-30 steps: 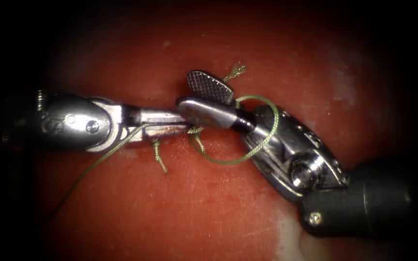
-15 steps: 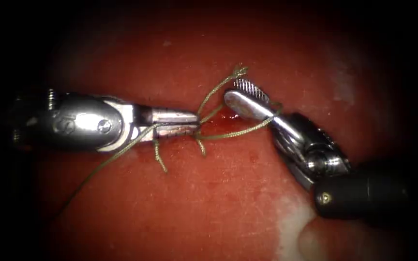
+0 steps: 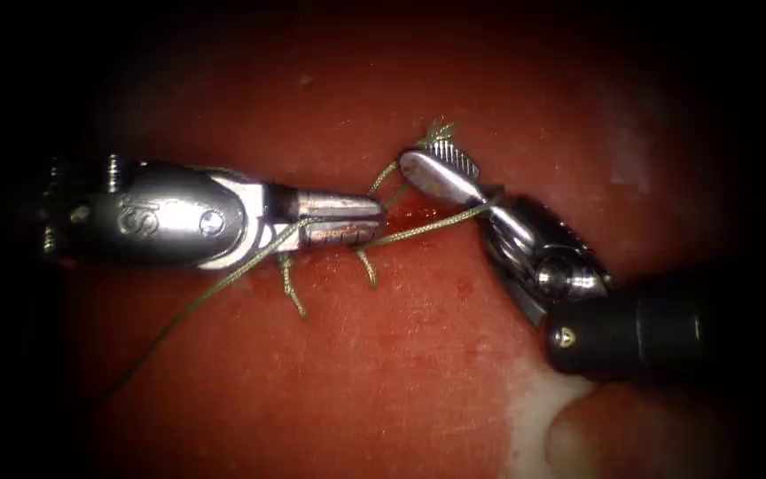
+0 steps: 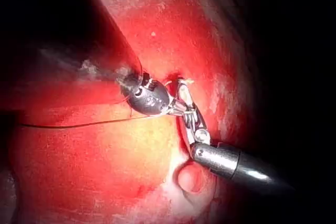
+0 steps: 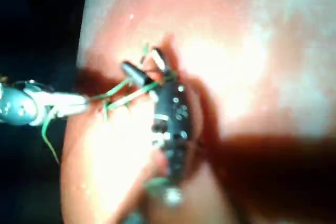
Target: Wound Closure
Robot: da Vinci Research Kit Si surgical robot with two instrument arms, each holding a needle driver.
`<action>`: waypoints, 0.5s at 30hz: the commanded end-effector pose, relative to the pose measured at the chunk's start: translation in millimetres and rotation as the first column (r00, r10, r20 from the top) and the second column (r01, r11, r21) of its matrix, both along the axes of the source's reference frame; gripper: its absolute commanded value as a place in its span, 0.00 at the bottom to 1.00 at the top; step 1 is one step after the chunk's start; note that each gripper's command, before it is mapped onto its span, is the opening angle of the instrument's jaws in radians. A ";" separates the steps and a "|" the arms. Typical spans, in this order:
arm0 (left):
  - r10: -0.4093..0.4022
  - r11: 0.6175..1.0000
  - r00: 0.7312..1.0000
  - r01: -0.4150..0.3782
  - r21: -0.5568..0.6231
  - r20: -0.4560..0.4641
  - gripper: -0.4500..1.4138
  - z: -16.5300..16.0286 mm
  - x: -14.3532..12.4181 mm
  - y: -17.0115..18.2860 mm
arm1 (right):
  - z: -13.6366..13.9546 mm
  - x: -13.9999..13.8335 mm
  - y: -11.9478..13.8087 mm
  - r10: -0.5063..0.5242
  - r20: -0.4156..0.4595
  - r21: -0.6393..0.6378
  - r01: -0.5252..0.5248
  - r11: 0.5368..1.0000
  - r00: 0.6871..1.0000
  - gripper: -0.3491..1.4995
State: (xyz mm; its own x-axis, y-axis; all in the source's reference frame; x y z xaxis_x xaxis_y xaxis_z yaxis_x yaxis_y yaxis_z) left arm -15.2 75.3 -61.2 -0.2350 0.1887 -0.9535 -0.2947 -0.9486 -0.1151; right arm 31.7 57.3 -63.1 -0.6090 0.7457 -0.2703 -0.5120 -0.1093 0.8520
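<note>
Jaws of left tool (image 3: 374, 222) closed on the thread (image 3: 427, 227) at frame centre; jaws of right tool (image 3: 441, 164) narrowly parted around the frayed thread end (image 3: 439, 133), grip unclear. Thread taut between tools over the cut (image 3: 405, 213) in the tissue (image 3: 383, 372); another strand trailing to lower left.

My left tool (image 3: 374, 222) gripped the green thread (image 3: 418, 231) over the red tissue (image 3: 383, 372); my right tool (image 3: 436, 164), jaws parted, straddled its frayed end.
</note>
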 end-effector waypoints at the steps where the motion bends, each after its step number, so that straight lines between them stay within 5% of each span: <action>1: 0.004 1.000 1.000 -0.004 0.002 0.000 0.05 0.5 -0.6 -0.2 | 0.5 1.5 0.4 -0.001 -0.005 -0.002 0.001 1.000 1.000 0.64; 8: 0.005 1.000 1.000 -0.005 0.002 0.001 0.05 0.5 -0.5 -0.2 | 0.7 2.5 1.2 0.007 -0.001 0.000 -0.007 1.000 1.000 0.55; 10: 0.006 1.000 1.000 -0.006 0.002 0.001 0.05 0.5 -0.4 -0.2 | 0.2 2.5 1.4 -0.003 -0.005 -0.016 0.003 1.000 1.000 0.03; 15: 0.000 1.000 1.000 0.000 0.016 0.000 0.05 0.6 0.8 0.9 | -4.4 2.4 1.7 -0.040 0.064 -0.082 0.046 0.996 0.997 0.00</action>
State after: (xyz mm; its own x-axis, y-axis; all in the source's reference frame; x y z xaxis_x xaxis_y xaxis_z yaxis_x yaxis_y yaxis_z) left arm -13.1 77.1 -61.2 -0.2387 0.2056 -0.9491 -0.3030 -0.9443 -0.1284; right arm 33.7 59.4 -68.7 -0.5239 0.7500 -0.4039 -0.5937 0.0186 0.8045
